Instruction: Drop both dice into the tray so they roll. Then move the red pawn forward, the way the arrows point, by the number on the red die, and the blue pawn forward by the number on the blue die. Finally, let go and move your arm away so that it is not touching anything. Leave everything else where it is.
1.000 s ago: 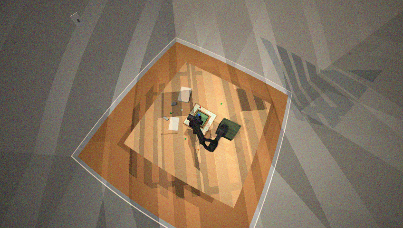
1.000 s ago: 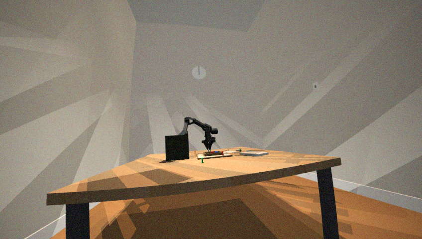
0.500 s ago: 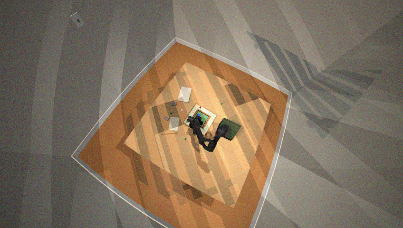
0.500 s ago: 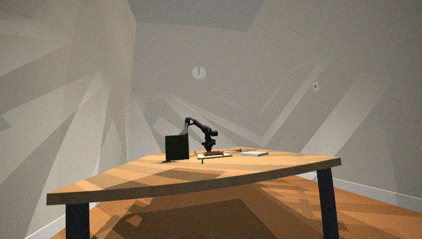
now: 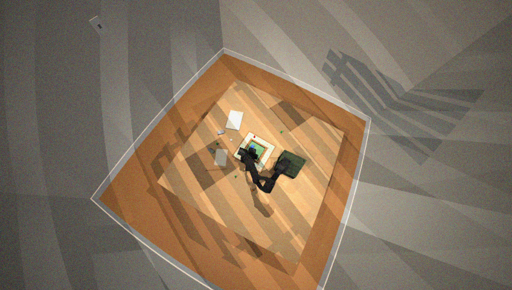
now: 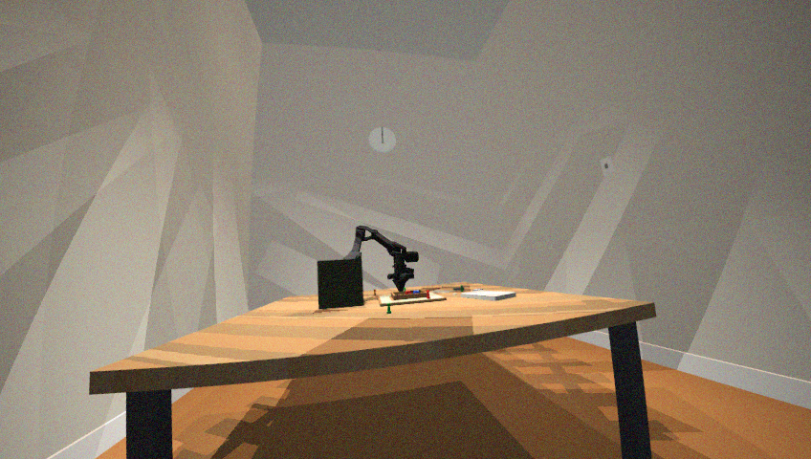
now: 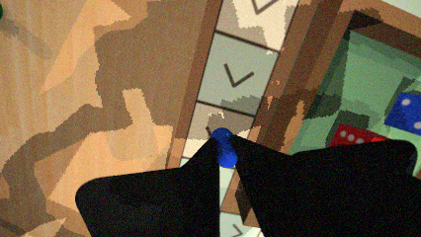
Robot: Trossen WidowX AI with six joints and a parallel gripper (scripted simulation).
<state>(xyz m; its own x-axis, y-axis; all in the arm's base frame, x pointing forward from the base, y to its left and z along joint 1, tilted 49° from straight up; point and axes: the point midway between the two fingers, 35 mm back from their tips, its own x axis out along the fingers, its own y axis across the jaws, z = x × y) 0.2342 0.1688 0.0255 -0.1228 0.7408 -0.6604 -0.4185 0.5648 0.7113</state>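
A black end effector (image 5: 241, 154) (image 6: 402, 289) (image 7: 222, 142) points down over the board's track, its tapered fingers closed on the blue pawn (image 7: 225, 147), a small glossy piece with a rounded head. The narrow tips pinch it from two sides, probably so it can be lifted without brushing the tray's wall. Under it runs the game board (image 5: 266, 160) (image 6: 388, 301) (image 7: 238, 74), a flat square with pale cream and green cells, each marked with a dark chevron giving the direction of travel. Just beside the pawn, inside the ring of cells, is the tray (image 5: 262, 157) (image 6: 400, 295) (image 7: 285, 106), with raised brown wood-toned walls and a green floor. Both dice are in it, apparently so they cannot roll away: the red die (image 7: 352, 137), partly hidden by a finger, and the blue die (image 7: 406, 115), cut off by the picture's edge, both hard-edged cubes with pale dots. Farther along, the red pawn (image 5: 254, 136) (image 6: 427, 295) stands upright near a board corner. Beyond the board, a flat white slab (image 5: 234, 120) (image 6: 489, 295) lies on the wood-grained surface (image 5: 287, 215) (image 6: 375, 335) (image 7: 30, 99).
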